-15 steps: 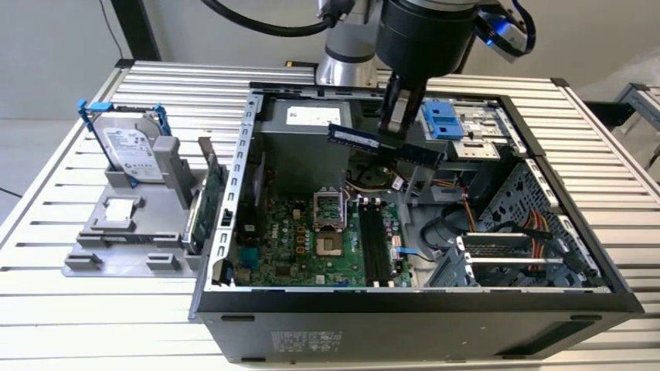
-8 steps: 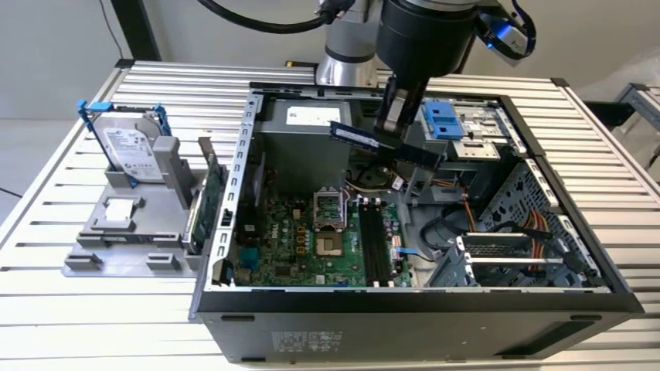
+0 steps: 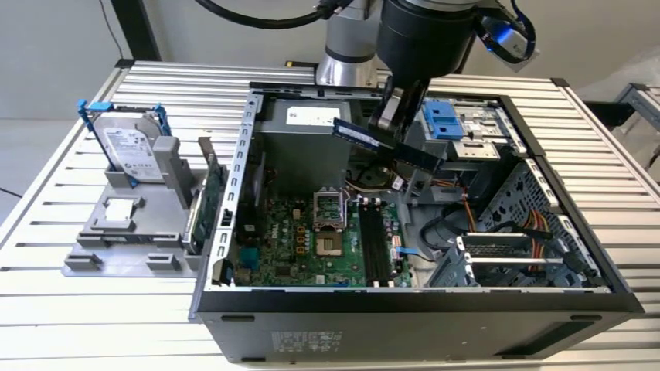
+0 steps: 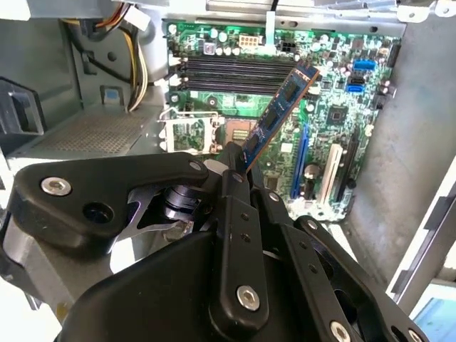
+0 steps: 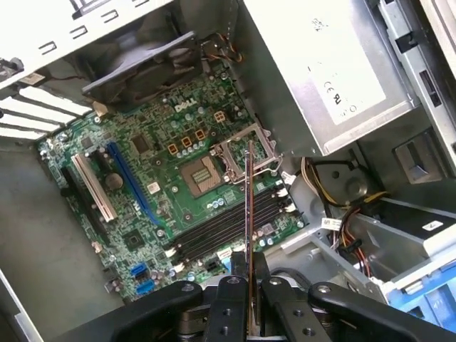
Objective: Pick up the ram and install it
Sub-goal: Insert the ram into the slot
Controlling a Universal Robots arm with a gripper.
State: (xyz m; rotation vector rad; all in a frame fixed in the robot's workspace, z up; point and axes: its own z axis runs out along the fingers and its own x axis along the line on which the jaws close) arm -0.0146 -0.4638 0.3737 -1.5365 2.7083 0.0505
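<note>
The ram (image 3: pixel 356 134) hangs tilted above the open case (image 3: pixel 246 170), clear of its walls and apart from the motherboard (image 3: pixel 299 247) below. I see the arm reaching down from above, with the gripper (image 3: pixel 390 127) jaws clamped on the stick. The case holds the motherboard with its dark memory slots (image 5: pixel 214 231) and a fan (image 5: pixel 142 57).

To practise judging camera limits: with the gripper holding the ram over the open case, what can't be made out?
1. The ram's held end: second wrist view, buried in the gripper.
2. The ram's chips: first wrist view, board seen edge-on.
3. The memory slots' latches: exterior view, too small.
</note>
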